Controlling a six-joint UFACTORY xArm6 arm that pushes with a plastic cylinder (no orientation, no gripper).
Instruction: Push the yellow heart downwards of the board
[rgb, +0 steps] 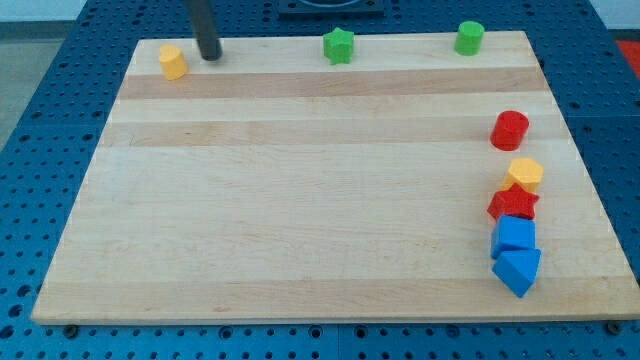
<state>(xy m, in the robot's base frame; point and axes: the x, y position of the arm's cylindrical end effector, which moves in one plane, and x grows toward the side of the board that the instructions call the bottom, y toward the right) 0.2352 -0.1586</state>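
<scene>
Since the yellow heart (173, 62) is to be sent downwards, contact should be made on its top edge, squarely on its midline.

With the end effector, a bare rod with nothing to open or close, my tip (211, 56) is seen just beside the heart, on the view's right and apart from it. The heart lies at the desk's (300, 220) top-left corner. The tip would need to be brought round above the heart first; an off-centre push could spin it sideways.
</scene>
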